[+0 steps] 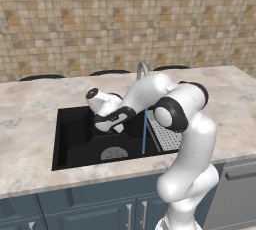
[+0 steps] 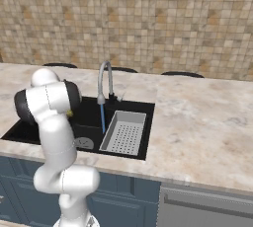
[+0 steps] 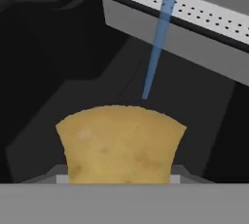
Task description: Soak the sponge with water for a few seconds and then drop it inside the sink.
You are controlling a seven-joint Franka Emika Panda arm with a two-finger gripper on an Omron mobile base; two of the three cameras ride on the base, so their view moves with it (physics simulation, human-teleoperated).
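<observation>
Gripper (image 1: 118,128): closed on the sponge (image 3: 120,142), yellow-orange block pinched at its base, held above the sink (image 1: 75,141) interior. 
Water (image 3: 158,43): thin blue stream, falling just beyond the sponge's far edge; contact not discernible. 
Grey strainer tray (image 3: 194,28): perforated, behind the stream. 
Faucet (image 2: 103,80): curved, silver, at the sink's back rim.
</observation>
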